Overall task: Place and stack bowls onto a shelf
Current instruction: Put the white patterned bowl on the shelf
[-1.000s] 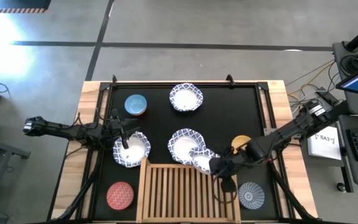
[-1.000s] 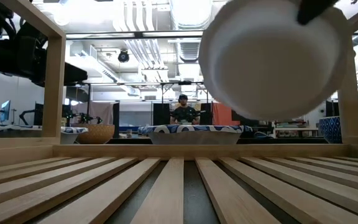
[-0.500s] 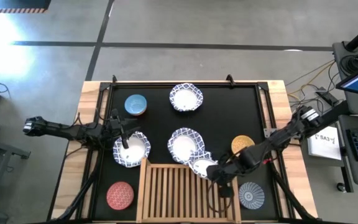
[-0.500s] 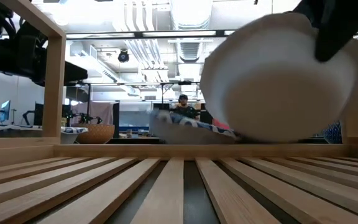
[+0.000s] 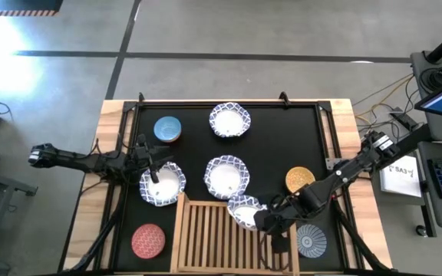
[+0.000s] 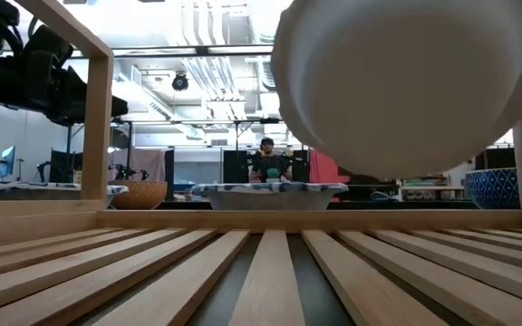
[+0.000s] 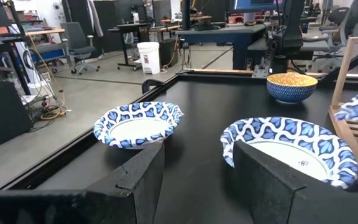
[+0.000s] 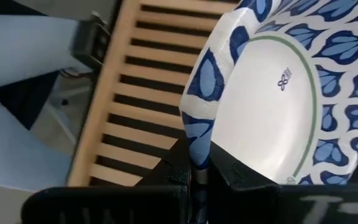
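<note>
My right gripper [image 5: 259, 221] is shut on a white bowl with a blue wavy rim [image 5: 244, 211]. It holds the bowl over the far right part of the wooden slatted shelf [image 5: 206, 239]. In the low view the bowl's white underside [image 6: 406, 81] hangs above the slats [image 6: 152, 263]. My left gripper [image 5: 154, 175] waits open over another white bowl [image 5: 163, 185] on the left of the black mat. Whether it touches that bowl is unclear. Two more white bowls rest on the mat, at the centre [image 5: 227, 176] and near the far edge [image 5: 229, 120]. My right gripper pinches the held bowl's rim [image 8: 196, 146] between its two fingers, one inside the bowl and one outside. The fingers come slanting down from the table's right side. The bowl is tilted and lifted clear of the shelf slats.
Small bowls rest on the mat: blue [image 5: 167, 129] far left, yellow [image 5: 298, 179] right of centre, red [image 5: 148, 240] left of the shelf, grey-blue [image 5: 310, 240] right of it. The shelf has raised side rails [image 6: 98, 136]. A person [image 6: 267, 158] sits far behind the table.
My right gripper has carried its bowl toward the near edge and left, from beside the centre bowl to over the shelf. The centre white bowl tipped briefly and lies flat again. The shelf has shifted slightly toward the table's right.
</note>
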Robot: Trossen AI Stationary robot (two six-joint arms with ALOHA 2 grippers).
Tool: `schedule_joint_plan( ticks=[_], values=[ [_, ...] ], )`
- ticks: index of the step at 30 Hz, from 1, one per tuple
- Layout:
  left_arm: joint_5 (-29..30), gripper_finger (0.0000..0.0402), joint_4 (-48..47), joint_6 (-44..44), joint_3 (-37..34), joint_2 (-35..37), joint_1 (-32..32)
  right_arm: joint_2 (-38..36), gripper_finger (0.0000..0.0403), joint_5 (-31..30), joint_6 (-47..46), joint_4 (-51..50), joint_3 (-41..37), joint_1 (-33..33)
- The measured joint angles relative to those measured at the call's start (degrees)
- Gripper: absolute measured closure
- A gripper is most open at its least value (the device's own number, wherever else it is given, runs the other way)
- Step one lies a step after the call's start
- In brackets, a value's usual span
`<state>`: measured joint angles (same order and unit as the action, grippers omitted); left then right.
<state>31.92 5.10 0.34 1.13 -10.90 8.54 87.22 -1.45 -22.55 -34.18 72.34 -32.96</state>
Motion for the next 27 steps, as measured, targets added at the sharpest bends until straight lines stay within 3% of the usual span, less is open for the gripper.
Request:
schedule_joint_plan(
  ticks=[13,27],
  values=[
    [0.0,0.0225,0.1,-5.2,0.0,-0.1,0.0,2.9,0.0392,0.6,-0.4,0.2,1.4,-5.0],
    [0.0,0.0225,0.4,-8.5,0.0,0.0,0.0,6.9,0.0389,6.4,-0.6,0.6,1.5,-5.7]
  ],
)
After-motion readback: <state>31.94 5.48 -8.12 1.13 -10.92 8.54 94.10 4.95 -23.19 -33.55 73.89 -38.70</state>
